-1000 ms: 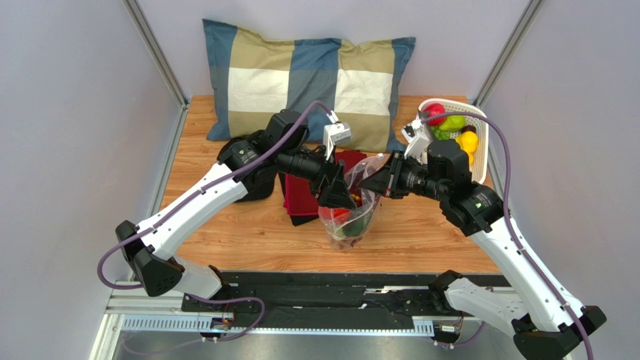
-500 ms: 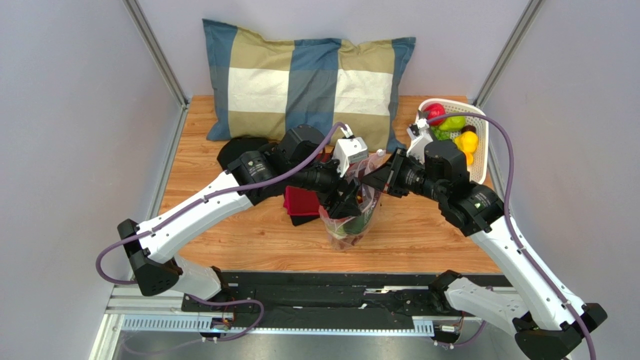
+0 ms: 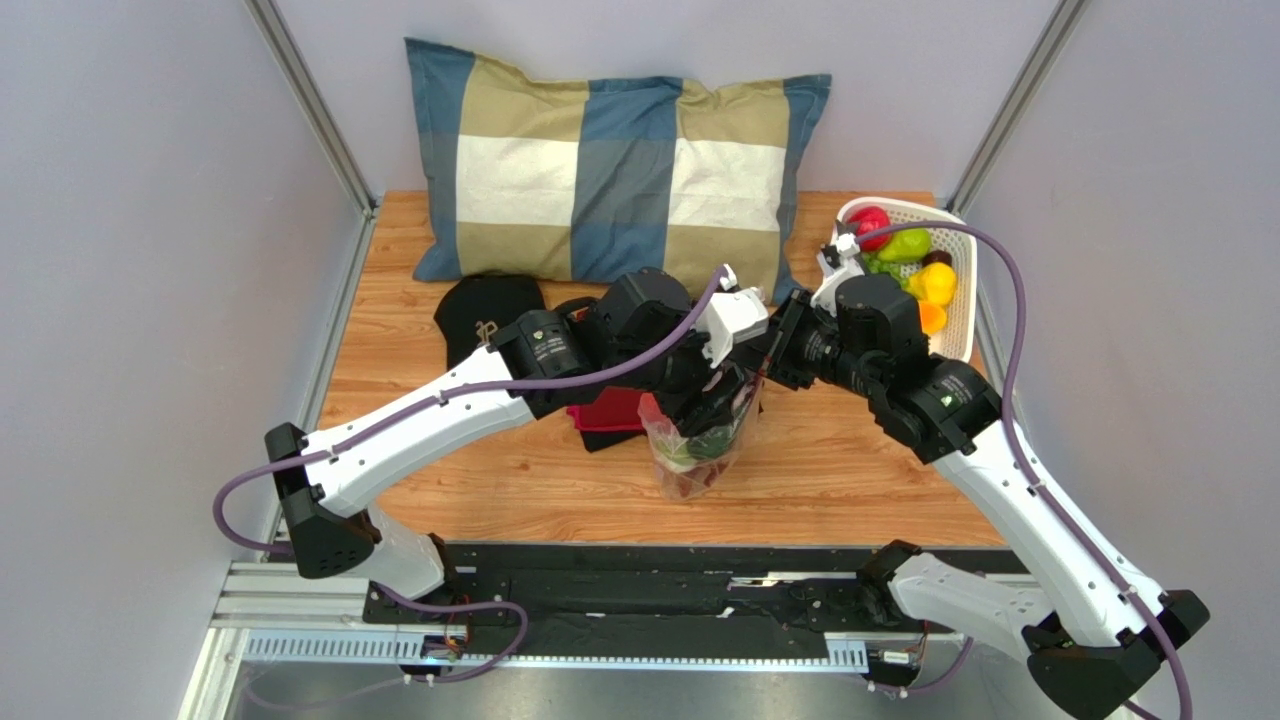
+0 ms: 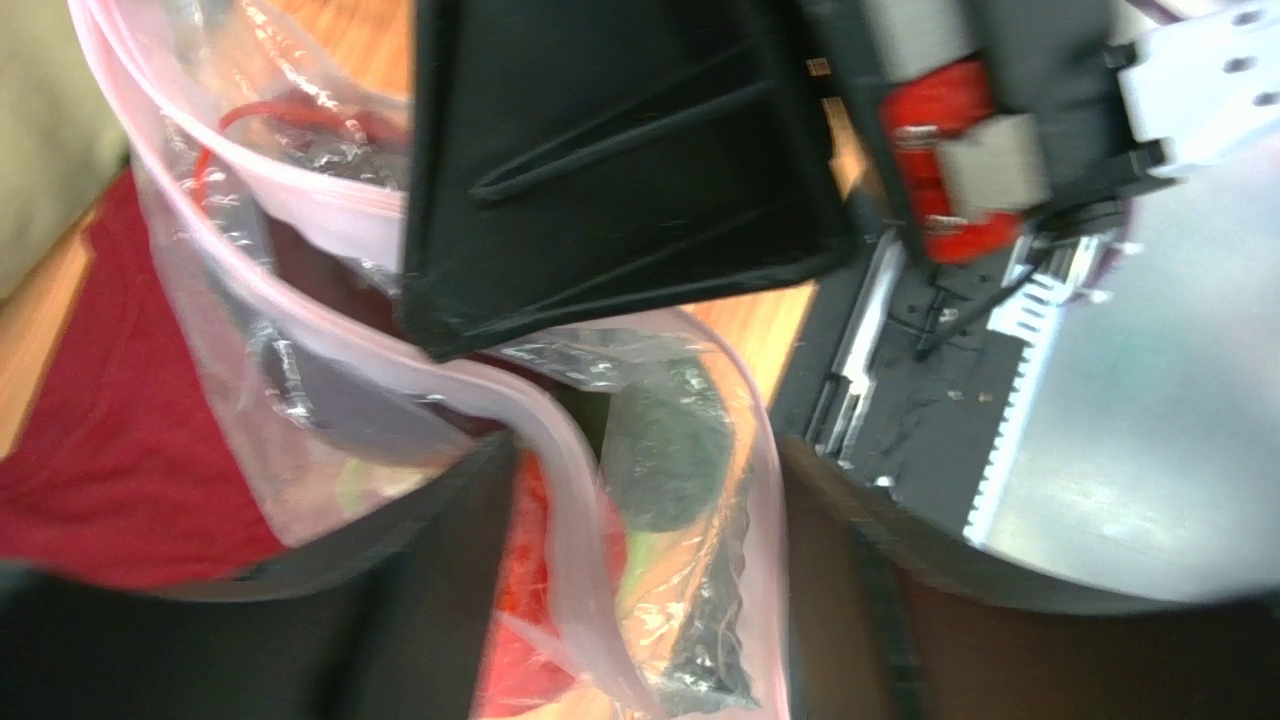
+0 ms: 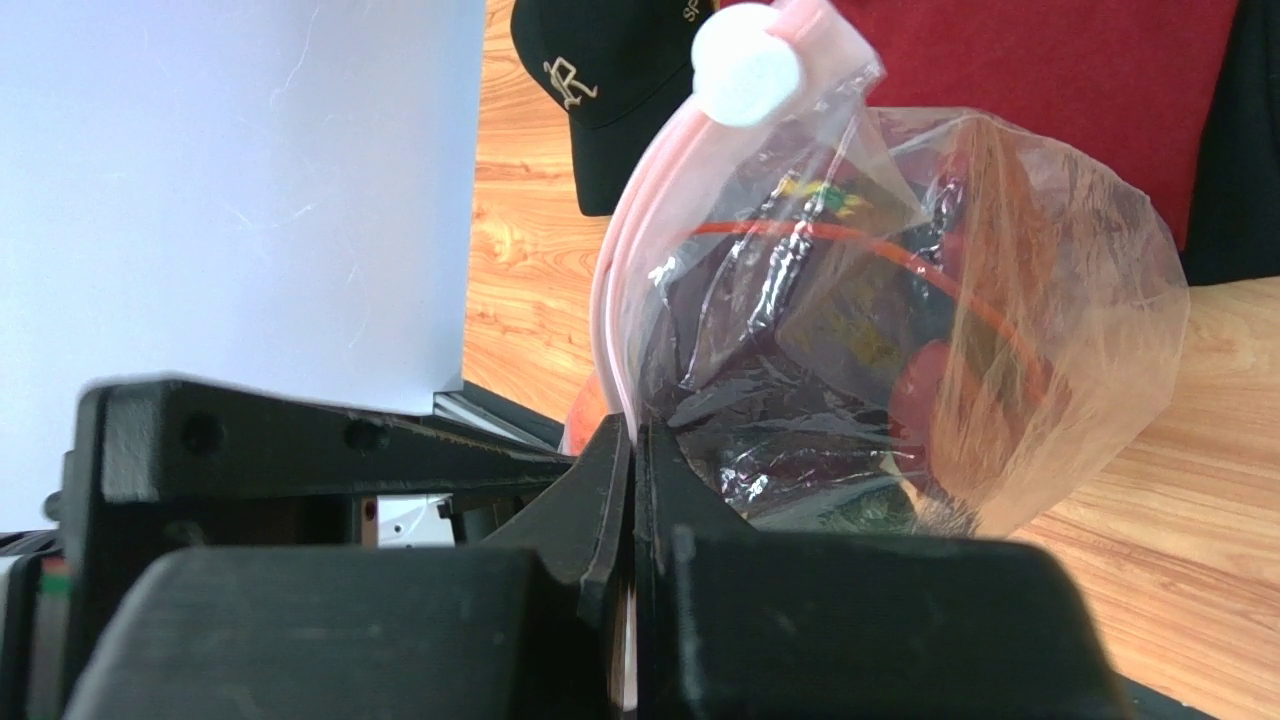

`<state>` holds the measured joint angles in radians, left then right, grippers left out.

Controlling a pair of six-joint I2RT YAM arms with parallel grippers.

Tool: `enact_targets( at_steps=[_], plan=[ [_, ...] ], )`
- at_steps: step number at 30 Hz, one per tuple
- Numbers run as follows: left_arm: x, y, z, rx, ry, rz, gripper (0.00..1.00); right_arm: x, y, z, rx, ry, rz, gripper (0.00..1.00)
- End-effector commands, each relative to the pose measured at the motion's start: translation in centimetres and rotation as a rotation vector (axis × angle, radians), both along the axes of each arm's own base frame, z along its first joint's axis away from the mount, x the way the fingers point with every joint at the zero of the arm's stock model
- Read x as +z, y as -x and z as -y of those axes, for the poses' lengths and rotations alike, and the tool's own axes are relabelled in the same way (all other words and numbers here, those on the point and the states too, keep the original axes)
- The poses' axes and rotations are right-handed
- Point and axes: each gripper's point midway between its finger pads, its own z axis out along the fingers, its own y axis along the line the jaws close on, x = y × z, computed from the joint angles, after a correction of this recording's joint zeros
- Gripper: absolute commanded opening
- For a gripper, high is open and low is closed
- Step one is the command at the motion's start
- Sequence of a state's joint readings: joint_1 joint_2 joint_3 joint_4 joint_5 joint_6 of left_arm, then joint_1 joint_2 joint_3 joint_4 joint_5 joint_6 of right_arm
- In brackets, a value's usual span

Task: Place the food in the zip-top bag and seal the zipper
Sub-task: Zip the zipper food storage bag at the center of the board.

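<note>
Clear crinkly plastic zip-top bag [image 3: 694,447] stands upright on the wooden worktop [image 3: 842,480], centre, toward the near edge. Long axis vertical, mouth up, red and green plastic food [image 4: 669,450] inside. Right claw [image 5: 631,450] pressed together on the pink zipper strip [image 5: 619,300]. Left claw [image 4: 639,465] spread, fingers straddling the mouth edge.

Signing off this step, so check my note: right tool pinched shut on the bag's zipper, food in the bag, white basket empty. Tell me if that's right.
The white basket is not empty: the top external view shows red, green and yellow food in it. The rest stands: right tool pinched shut on the zip-top bag's zipper, food in the bag.
</note>
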<state>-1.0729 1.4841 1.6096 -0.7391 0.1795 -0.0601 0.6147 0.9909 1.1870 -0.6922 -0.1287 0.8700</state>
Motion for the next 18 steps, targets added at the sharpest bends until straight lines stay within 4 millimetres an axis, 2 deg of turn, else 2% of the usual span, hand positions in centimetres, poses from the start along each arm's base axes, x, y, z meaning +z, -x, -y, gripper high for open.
enact_targets(
  at_steps=[1,2,3,5,6,7,9,10,12,13,15,16,18],
  plan=[
    [0.9,-1.5,-0.4,0.065,-0.017,0.071,0.61,2.4,-0.2,-0.3,-0.018,-0.059,0.028,0.0],
    [0.9,-1.5,-0.4,0.063,-0.019,0.074,0.55,2.3,-0.2,-0.3,-0.02,-0.06,0.027,0.0],
    [0.9,-1.5,-0.5,0.061,-0.022,0.076,0.38,2.3,-0.1,-0.3,-0.016,-0.058,0.029,0.0],
    [0.8,-1.3,-0.8,0.048,-0.036,0.073,0.21,2.2,-0.1,-0.4,0.004,-0.05,0.052,0.0],
    [0.8,-1.0,-0.9,0.038,-0.04,0.07,0.07,2.5,0.0,-0.3,0.013,-0.05,0.071,0.0],
    [0.7,-0.8,-1.3,0.036,-0.049,0.067,0.0,2.6,0.1,-0.4,0.032,-0.041,0.093,0.03],
    [0.5,-0.6,-2.0,0.028,-0.063,0.073,0.0,3.0,0.1,0.0,0.068,0.004,0.175,0.14],
    [1.1,-0.1,-2.5,-0.002,-0.048,0.09,0.0,3.6,0.2,0.4,0.081,0.02,0.221,0.26],
    [1.2,0.2,-3.4,-0.07,-0.041,0.116,0.0,4.5,0.4,1.2,0.129,0.074,0.327,0.43],
    [1.9,2.1,-4.4,-0.192,-0.009,0.131,0.0,5.9,1.4,2.2,0.224,0.176,0.506,0.71],
    [2.8,2.8,-5.6,-0.289,0.007,0.22,0.0,6.5,2.5,3.0,0.315,0.275,0.671,0.88],
    [2.5,3.5,-5.9,-0.345,0.009,0.236,0.0,7.4,4.3,3.2,0.381,0.27,0.757,0.91],
    [2.7,4.0,-7.0,-0.429,0.0,0.314,0.0,7.3,5.8,3.5,0.45,0.305,0.838,0.95]
  ],
)
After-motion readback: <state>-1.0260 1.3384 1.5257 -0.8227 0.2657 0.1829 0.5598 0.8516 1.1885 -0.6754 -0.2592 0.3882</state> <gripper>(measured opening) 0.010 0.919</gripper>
